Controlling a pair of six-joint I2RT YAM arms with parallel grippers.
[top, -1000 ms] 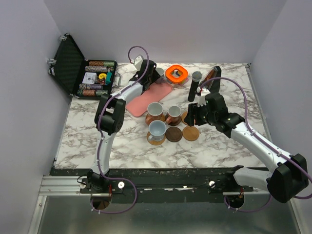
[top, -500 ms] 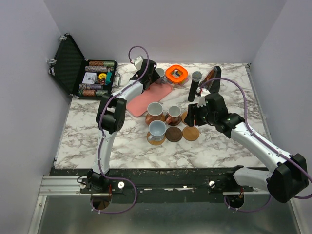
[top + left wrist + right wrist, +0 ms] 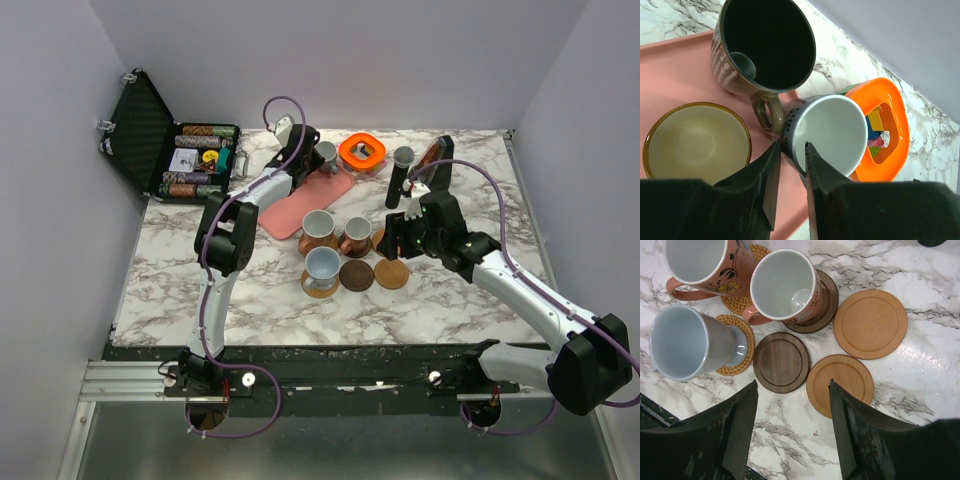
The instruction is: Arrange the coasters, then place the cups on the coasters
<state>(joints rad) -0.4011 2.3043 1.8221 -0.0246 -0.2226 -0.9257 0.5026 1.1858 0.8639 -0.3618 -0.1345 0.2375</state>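
My left gripper (image 3: 791, 145) is closing on the rim of a grey cup (image 3: 832, 132), with one finger inside it and one outside. The cup stands at the pink tray's (image 3: 675, 65) far end, beside a dark cup (image 3: 765, 45). Three cups sit on coasters mid-table: a pale blue cup (image 3: 685, 342), a pinkish cup (image 3: 782, 285) and a floral pink cup (image 3: 705, 262). A dark brown coaster (image 3: 781, 361) and two tan coasters (image 3: 840, 385) (image 3: 870, 323) lie bare. My right gripper (image 3: 792, 387) hangs open above them, holding nothing.
A small yellowish dish (image 3: 697, 142) lies on the tray. The orange ring-shaped object (image 3: 362, 151) sits just right of the grey cup, and a tall black cylinder (image 3: 400, 175) stands to its right. An open black case (image 3: 170, 150) of chips stands at the back left.
The left jaws have narrowed onto the grey cup's rim. The right arm has not moved.
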